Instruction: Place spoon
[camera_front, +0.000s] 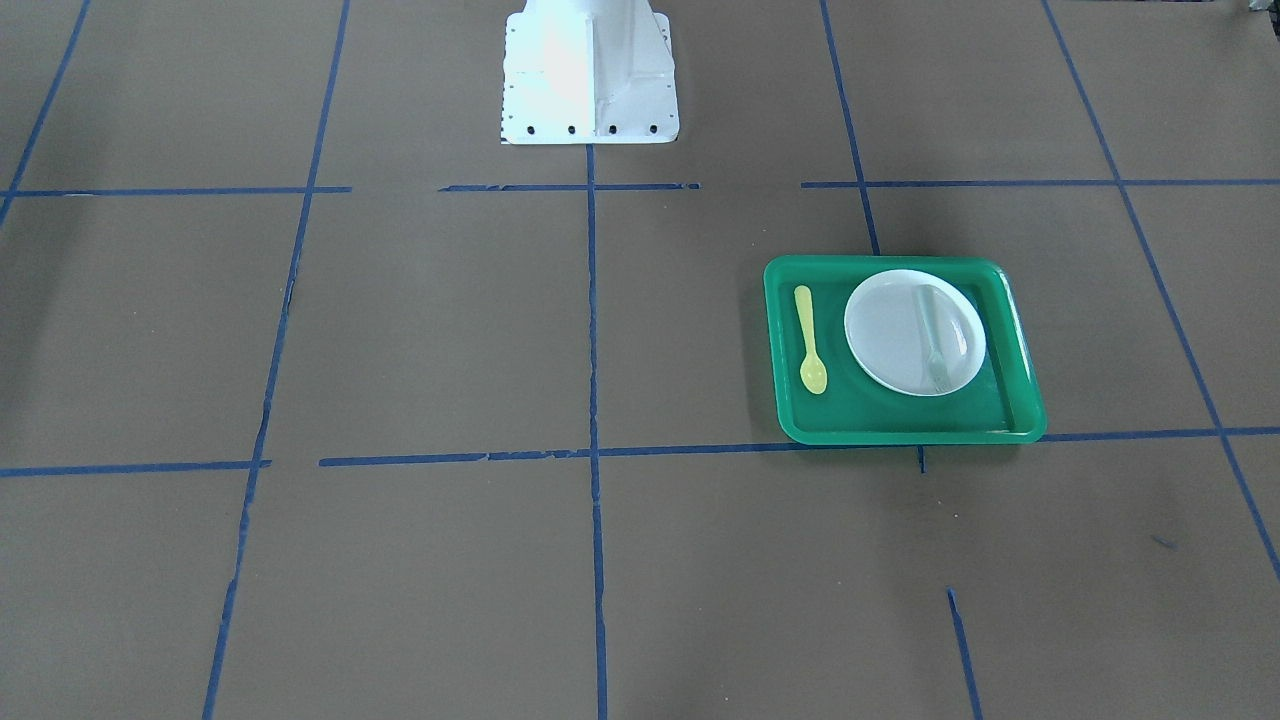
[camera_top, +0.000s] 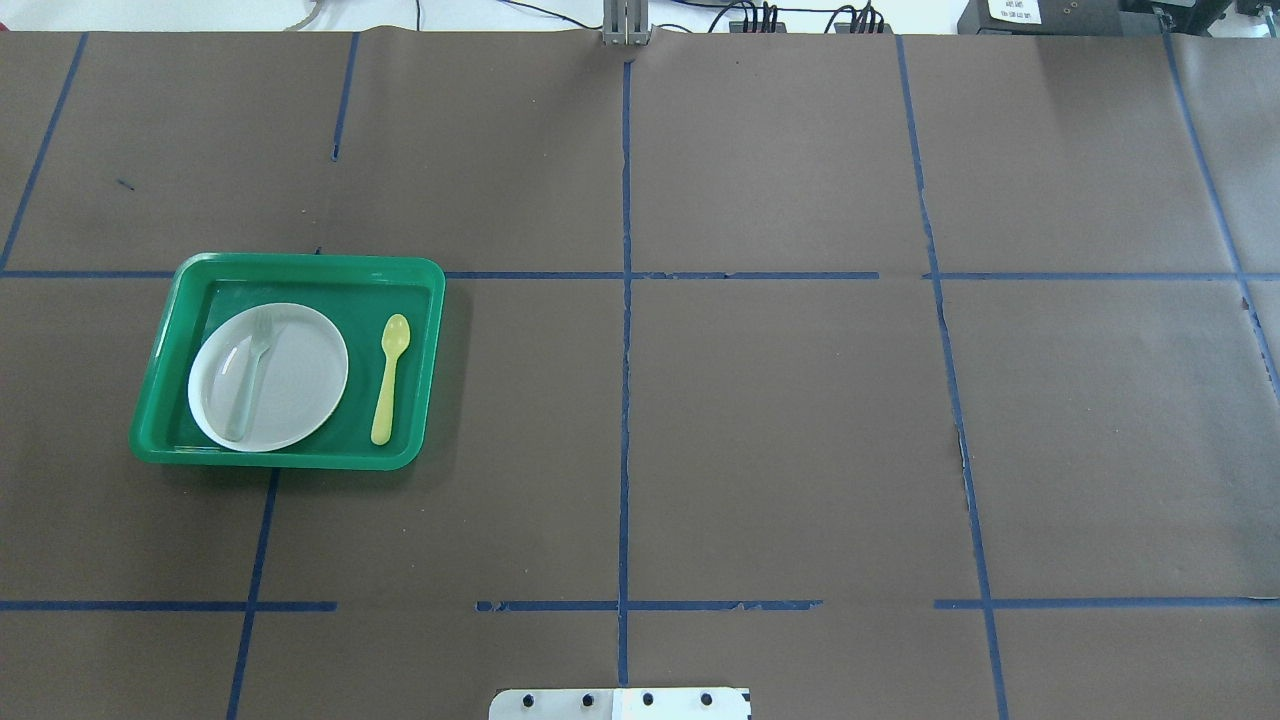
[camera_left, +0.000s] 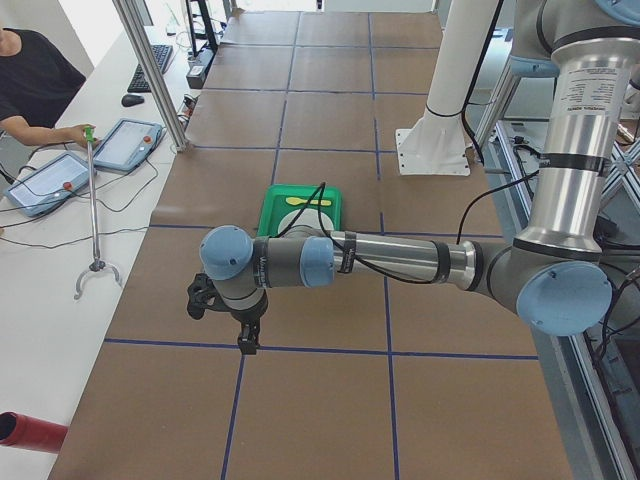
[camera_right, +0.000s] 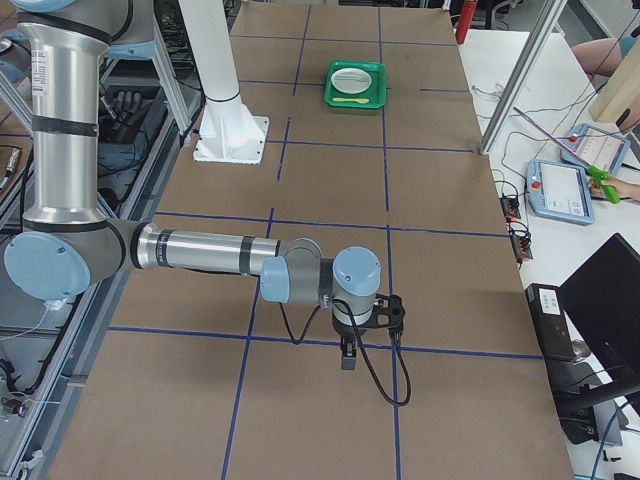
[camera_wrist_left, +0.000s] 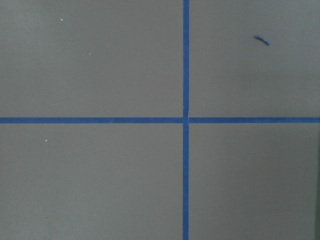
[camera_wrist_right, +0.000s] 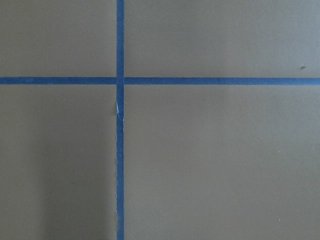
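Note:
The small yellow spoon (camera_front: 810, 340) lies flat in the green tray (camera_front: 900, 432), beside the white plate (camera_front: 885, 345), bowl end toward the operators' side. It also shows in the overhead view (camera_top: 389, 378), right of the plate (camera_top: 300, 385) in the tray (camera_top: 280, 460). A pale translucent fork (camera_top: 250, 375) lies on the plate. My left gripper (camera_left: 245, 340) hangs over bare table, well clear of the tray; I cannot tell whether it is open or shut. My right gripper (camera_right: 347, 355) hangs over the far end of the table; I cannot tell its state either.
The table is covered in brown paper with blue tape lines. The white robot base (camera_front: 590, 80) stands at the table's middle edge. Both wrist views show only paper and tape crossings. Operators sit at a side bench with tablets (camera_left: 125, 145).

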